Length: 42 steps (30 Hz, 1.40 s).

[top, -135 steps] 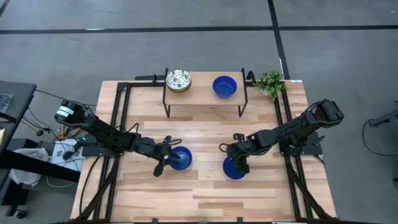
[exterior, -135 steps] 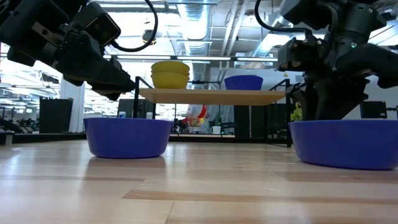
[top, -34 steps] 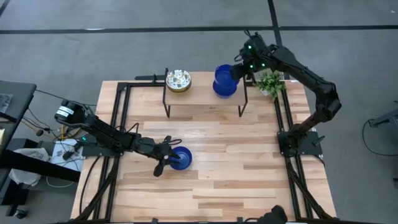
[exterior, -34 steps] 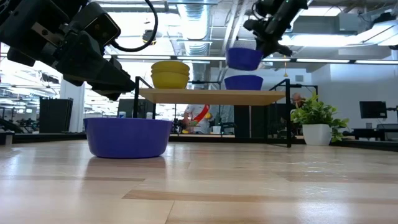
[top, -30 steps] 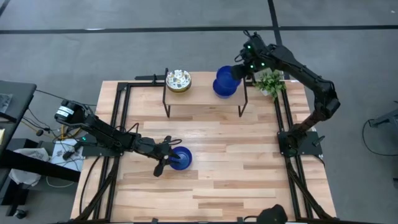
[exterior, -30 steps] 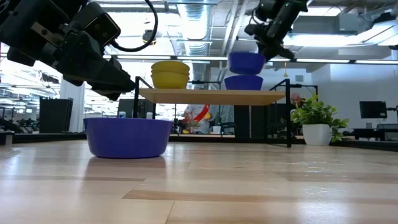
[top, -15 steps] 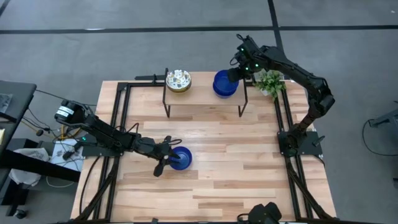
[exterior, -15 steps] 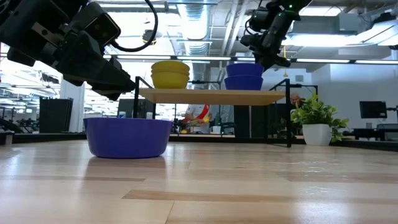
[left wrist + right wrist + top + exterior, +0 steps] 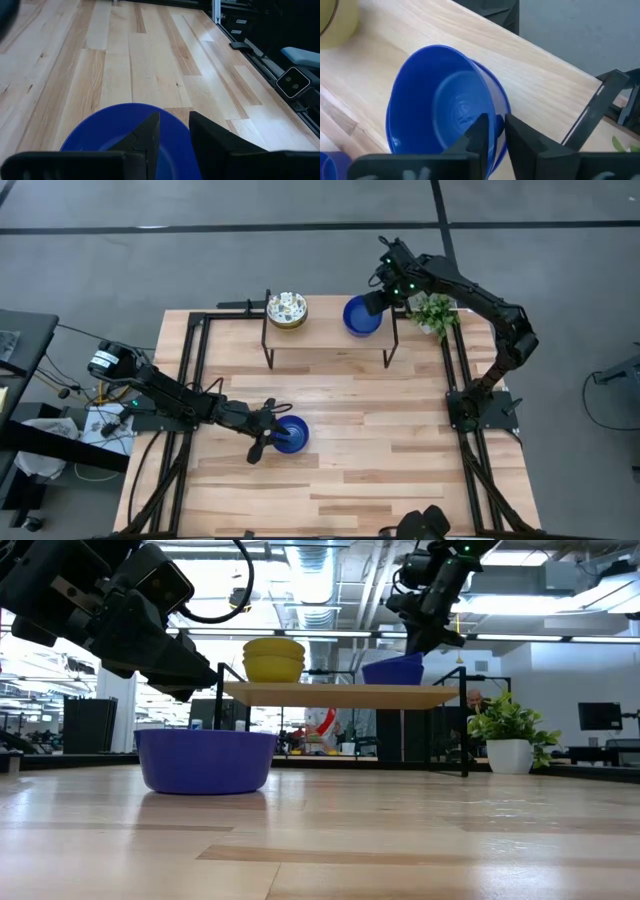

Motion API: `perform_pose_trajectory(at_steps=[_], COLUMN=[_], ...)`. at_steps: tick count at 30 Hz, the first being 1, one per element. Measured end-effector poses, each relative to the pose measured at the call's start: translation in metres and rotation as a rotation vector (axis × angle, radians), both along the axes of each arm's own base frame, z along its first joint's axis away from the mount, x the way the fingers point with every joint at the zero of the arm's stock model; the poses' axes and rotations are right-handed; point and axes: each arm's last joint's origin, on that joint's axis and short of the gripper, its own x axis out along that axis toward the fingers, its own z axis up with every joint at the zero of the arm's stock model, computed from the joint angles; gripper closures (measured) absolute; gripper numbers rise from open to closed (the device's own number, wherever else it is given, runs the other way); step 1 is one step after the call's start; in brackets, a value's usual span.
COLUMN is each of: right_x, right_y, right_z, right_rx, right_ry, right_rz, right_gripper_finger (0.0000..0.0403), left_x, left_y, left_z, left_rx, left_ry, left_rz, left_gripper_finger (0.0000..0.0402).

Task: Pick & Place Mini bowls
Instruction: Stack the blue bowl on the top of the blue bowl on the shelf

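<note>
My right gripper (image 9: 372, 304) (image 9: 496, 122) is at the right end of the raised wooden shelf (image 9: 325, 340), shut on a glossy blue mini bowl (image 9: 440, 110) that lies tilted inside a second blue bowl (image 9: 503, 106) on the shelf. A third blue bowl (image 9: 293, 436) (image 9: 205, 760) stands on its base on the table. My left gripper (image 9: 280, 431) (image 9: 174, 122) hangs just above its left part, open by a narrow gap. A stack of floral bowls (image 9: 287, 310), yellow outside (image 9: 274, 658), stands on the shelf's left end. My right gripper holds the upper blue bowl by its rim (image 9: 492, 116), on the side toward the table's right edge. One finger (image 9: 479, 131) is inside the bowl and one (image 9: 517, 134) outside. The fingers come from above, slanting down. The bowl is tilted, its held side raised (image 9: 415, 660), and rests in the lower bowl.
The shelf stands on thin black legs (image 9: 269, 358) at the table's far side. A potted plant (image 9: 434, 313) (image 9: 510, 730) stands right beside its right end, under my right arm. Black rails (image 9: 190, 380) run along both table sides. Bare wood lies between shelf and near edge.
My right gripper has come down and a little toward the table's left, still shut on the blue bowl. The bowl hung clear above the shelf's blue bowl a second ago; now it sits nested in it, tilted. My left arm has kept still.
</note>
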Motion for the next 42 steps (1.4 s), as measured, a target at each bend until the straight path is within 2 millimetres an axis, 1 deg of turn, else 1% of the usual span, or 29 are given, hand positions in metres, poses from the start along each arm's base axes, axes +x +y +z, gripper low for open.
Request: perform_pose_trajectory(at_steps=[4,10,20,24,29,34,39,42], right_x=[0.003,0.006,0.003,0.002,0.002,-0.001,-0.006,-0.007], right_y=[0.000,0.001,0.005,0.006,0.006,0.002,-0.004,-0.005], right_z=[0.001,0.002,0.008,0.013,0.021,0.029,0.034,0.033], right_rx=[-0.027,-0.056,-0.068,-0.069,-0.117,-0.253,-0.461,-0.568], right_ry=[-0.011,-0.020,-0.024,-0.021,-0.021,0.078,0.269,0.398], right_rz=[0.022,0.056,0.069,0.079,0.114,0.049,-0.129,-0.224], right_gripper_finger=[0.0331,0.0317,0.0316,0.0316,0.0317,0.0328,0.0347,0.0359], left_x=[0.000,0.000,0.000,0.000,0.000,0.000,0.000,0.000], left_y=[0.000,0.000,0.000,0.000,0.000,0.000,0.000,0.000], left_z=[0.000,0.000,0.000,0.000,0.000,0.000,0.000,0.000], left_rx=[0.000,0.000,0.000,0.000,0.000,-0.002,-0.001,0.001], left_ry=[0.000,0.000,0.000,0.000,0.000,0.001,0.001,0.000], left_rz=[0.000,0.000,0.000,0.000,0.000,0.001,0.000,0.000], left_gripper_finger=[0.0298,0.0298,0.0298,0.0298,0.0298,0.0298,0.0298,0.0298])
